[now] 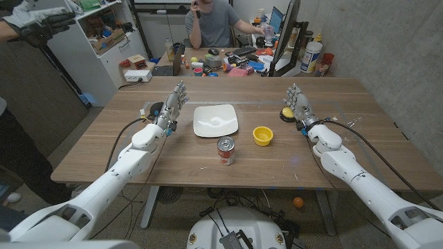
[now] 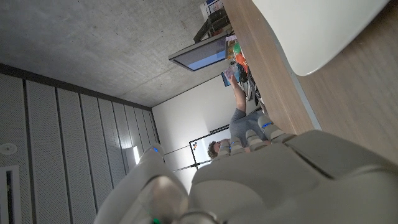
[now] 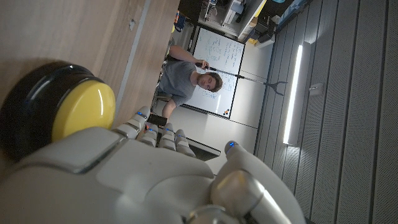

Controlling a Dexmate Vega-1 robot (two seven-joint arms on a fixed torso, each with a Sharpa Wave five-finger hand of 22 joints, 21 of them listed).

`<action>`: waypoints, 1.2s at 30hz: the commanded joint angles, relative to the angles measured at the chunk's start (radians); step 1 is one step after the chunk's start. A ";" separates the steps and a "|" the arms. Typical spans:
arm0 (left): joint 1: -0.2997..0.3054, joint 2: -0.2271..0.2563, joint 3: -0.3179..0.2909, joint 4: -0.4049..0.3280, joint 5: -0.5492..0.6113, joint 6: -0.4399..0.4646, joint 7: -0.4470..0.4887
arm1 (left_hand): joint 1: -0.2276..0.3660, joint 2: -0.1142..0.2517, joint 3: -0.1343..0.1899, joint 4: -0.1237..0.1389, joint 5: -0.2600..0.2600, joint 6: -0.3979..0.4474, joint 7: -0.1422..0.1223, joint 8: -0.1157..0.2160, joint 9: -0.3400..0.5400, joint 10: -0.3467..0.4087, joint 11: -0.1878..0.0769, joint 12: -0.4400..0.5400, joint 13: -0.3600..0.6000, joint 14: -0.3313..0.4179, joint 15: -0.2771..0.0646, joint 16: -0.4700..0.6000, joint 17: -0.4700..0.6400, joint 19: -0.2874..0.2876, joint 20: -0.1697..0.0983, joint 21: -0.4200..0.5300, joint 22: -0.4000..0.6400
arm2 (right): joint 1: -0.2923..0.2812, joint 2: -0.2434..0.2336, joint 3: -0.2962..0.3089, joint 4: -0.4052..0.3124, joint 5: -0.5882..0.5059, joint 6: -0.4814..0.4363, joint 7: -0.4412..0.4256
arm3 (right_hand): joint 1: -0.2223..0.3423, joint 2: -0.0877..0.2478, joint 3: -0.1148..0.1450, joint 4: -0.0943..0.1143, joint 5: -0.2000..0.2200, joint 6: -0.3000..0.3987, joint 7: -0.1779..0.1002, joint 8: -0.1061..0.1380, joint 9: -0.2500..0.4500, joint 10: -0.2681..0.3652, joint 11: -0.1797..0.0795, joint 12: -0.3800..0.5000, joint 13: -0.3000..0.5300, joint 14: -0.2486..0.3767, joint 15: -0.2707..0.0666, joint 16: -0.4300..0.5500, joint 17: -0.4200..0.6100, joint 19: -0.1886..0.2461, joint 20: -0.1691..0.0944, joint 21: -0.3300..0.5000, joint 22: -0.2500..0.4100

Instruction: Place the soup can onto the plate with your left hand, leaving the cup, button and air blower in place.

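Observation:
The soup can [image 1: 226, 151], red and white with a silver lid, stands upright near the table's front middle. Behind it lies the square white plate [image 1: 215, 120], whose rim [image 2: 323, 37] also shows in the left wrist view. My left hand [image 1: 173, 105] is moving left of the plate with fingers stretched and apart, holding nothing. My right hand [image 1: 299, 106] is at the right, fingers straight, empty. The yellow cup [image 1: 262, 135] sits right of the can. The yellow button [image 1: 286, 113] on its black base lies beside my right hand, and close up as the button [image 3: 68, 109].
A small dark object with a blue spot [image 1: 154, 109], perhaps the air blower, lies just left of my left hand. A person [image 1: 211, 21] sits behind the table at a cluttered desk [image 1: 228, 62]. Another person's gloved hand [image 1: 41, 28] shows at far left.

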 commanded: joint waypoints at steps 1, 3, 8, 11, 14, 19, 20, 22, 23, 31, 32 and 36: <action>-0.026 0.058 0.049 -0.064 0.115 -0.008 -0.008 | 0.034 -0.011 0.001 -0.024 0.002 -0.271 0.003 0.003 0.004 -0.175 0.002 0.002 0.002 -0.129 0.006 0.008 0.001 -0.016 -0.017 -0.001 0.001 | 0.002 0.007 -0.004 0.015 0.000 0.011 0.012 | -0.002 0.068 0.006 0.001 0.001 -0.003 0.005 0.006 0.004 -0.002 0.007 0.006 0.002 -0.007 0.003 0.003 0.003 -0.001 -0.026 0.007 0.005; -0.033 0.065 0.058 -0.072 0.136 -0.016 -0.017 | 0.047 -0.016 0.001 -0.033 0.003 -0.277 0.005 0.002 0.004 -0.175 0.005 0.002 0.002 -0.128 0.005 0.007 0.001 -0.016 -0.017 -0.003 0.001 | 0.000 0.006 -0.004 0.014 0.000 0.013 0.012 | -0.002 0.068 0.006 0.001 0.000 -0.003 0.006 0.006 0.004 -0.002 0.008 0.006 0.002 -0.007 0.003 0.003 0.003 -0.001 -0.026 0.007 0.005; -0.052 0.081 0.084 -0.088 0.208 -0.051 -0.032 | 0.099 -0.041 -0.003 -0.070 0.006 -0.287 0.008 0.004 0.006 -0.175 0.011 0.004 0.003 -0.115 0.026 0.007 0.003 -0.017 0.013 -0.012 0.001 | -0.006 0.004 0.000 0.011 0.002 0.017 0.011 | -0.003 0.067 0.007 0.001 -0.001 -0.003 0.006 0.006 0.004 -0.001 0.010 0.006 0.002 -0.007 0.003 0.003 0.003 -0.001 -0.026 0.007 0.005; -0.063 0.088 0.098 -0.092 0.254 -0.086 -0.039 | 0.171 -0.060 -0.001 -0.115 0.011 -0.268 0.003 0.015 0.008 -0.144 0.020 0.018 0.005 -0.071 0.034 0.014 0.004 0.013 0.045 -0.012 0.002 | -0.011 0.002 0.002 0.010 0.002 0.020 0.010 | -0.003 0.066 0.007 0.001 -0.002 -0.003 0.005 0.006 0.004 -0.001 0.009 0.006 0.002 -0.006 0.002 0.003 0.003 0.000 -0.025 0.007 0.005; -0.078 0.095 0.112 -0.096 0.282 -0.117 -0.068 | 0.230 -0.074 -0.001 -0.150 0.015 -0.259 0.000 0.019 0.009 -0.117 0.025 0.026 0.007 -0.032 0.032 0.019 0.004 0.053 0.062 -0.007 0.001 | -0.016 -0.001 0.005 0.007 0.005 0.019 0.008 | -0.003 0.065 0.007 0.000 -0.003 -0.003 0.006 0.006 0.004 -0.001 0.010 0.006 0.002 -0.006 0.003 0.003 0.003 0.000 -0.025 0.007 0.005; -0.092 0.096 0.127 -0.107 0.311 -0.167 -0.104 | 0.293 -0.093 -0.006 -0.183 0.020 -0.232 -0.005 0.027 0.010 -0.073 0.031 0.038 0.009 0.010 0.021 0.021 0.004 0.105 0.040 -0.001 0.000 | -0.022 -0.004 0.008 0.006 0.007 0.020 0.006 | -0.003 0.065 0.008 0.000 -0.004 -0.003 0.006 0.007 0.004 -0.001 0.008 0.006 0.002 -0.006 0.003 0.003 0.003 0.000 -0.024 0.007 0.005; -0.098 0.094 0.132 -0.106 0.301 -0.190 -0.131 | 0.311 -0.101 -0.011 -0.191 0.021 -0.213 -0.004 0.033 0.011 -0.052 0.028 0.044 0.010 0.033 0.015 0.024 0.004 0.116 0.040 -0.002 0.000 | -0.023 -0.004 0.009 0.005 0.007 0.021 0.008 | -0.003 0.064 0.008 0.000 -0.004 -0.003 0.006 0.007 0.004 -0.001 0.008 0.006 0.002 -0.006 0.003 0.003 0.003 0.000 -0.024 0.007 0.005; -0.109 0.090 0.140 -0.095 0.278 -0.221 -0.181 | 0.331 -0.115 -0.022 -0.197 0.023 -0.202 -0.005 0.034 0.011 -0.007 0.041 0.055 0.010 0.058 0.017 0.026 0.004 0.127 0.044 -0.005 0.000 | -0.024 -0.006 0.009 0.001 0.006 0.021 0.006 | -0.004 0.064 0.008 0.000 -0.005 -0.003 0.006 0.007 0.004 -0.001 0.009 0.006 0.002 -0.006 0.003 0.003 0.003 0.000 -0.024 0.007 0.005; -0.117 0.089 0.144 -0.088 0.261 -0.235 -0.215 | 0.333 -0.120 -0.026 -0.197 0.023 -0.197 -0.005 0.035 0.012 0.002 0.044 0.057 0.011 0.069 0.019 0.028 0.005 0.133 0.050 -0.005 0.000 | -0.025 -0.007 0.010 -0.001 0.006 0.022 0.006 | -0.004 0.064 0.008 0.000 -0.005 -0.003 0.006 0.007 0.004 0.000 0.010 0.006 0.002 -0.007 0.003 0.003 0.003 0.000 -0.024 0.007 0.005; -0.148 0.088 0.174 -0.065 0.154 -0.302 -0.429 | 0.336 -0.142 -0.061 -0.194 0.024 -0.190 0.013 0.029 0.013 0.010 0.078 0.051 0.012 0.069 0.040 0.018 0.007 0.128 0.065 -0.019 0.000 | -0.042 -0.025 0.013 -0.042 -0.004 0.006 -0.017 | -0.005 0.063 0.008 0.000 -0.007 -0.003 0.005 0.007 0.004 0.001 0.010 0.006 0.002 -0.006 0.002 0.003 0.003 0.000 -0.024 0.006 0.005; -0.147 0.086 0.175 -0.063 0.140 -0.309 -0.449 | 0.335 -0.144 -0.071 -0.193 0.025 -0.199 0.022 0.025 0.013 -0.001 0.084 0.045 0.013 0.059 0.042 0.012 0.008 0.124 0.064 -0.024 0.000 | -0.046 -0.028 0.014 -0.049 -0.004 0.004 -0.020 | -0.005 0.063 0.008 0.000 -0.007 -0.003 0.005 0.007 0.004 0.001 0.011 0.006 0.002 -0.007 0.003 0.003 0.003 0.000 -0.024 0.006 0.005; -0.152 0.096 0.182 -0.068 0.106 -0.322 -0.528 | 0.334 -0.146 -0.105 -0.191 0.029 -0.243 0.046 0.005 0.014 -0.048 0.109 0.022 0.014 0.023 0.062 -0.002 0.009 0.104 0.080 -0.044 0.001 | -0.064 -0.039 0.018 -0.082 -0.009 -0.008 -0.041 | -0.006 0.062 0.009 0.000 -0.008 -0.003 0.006 0.007 0.004 0.000 0.010 0.006 0.002 -0.006 0.003 0.003 0.003 0.000 -0.024 0.006 0.005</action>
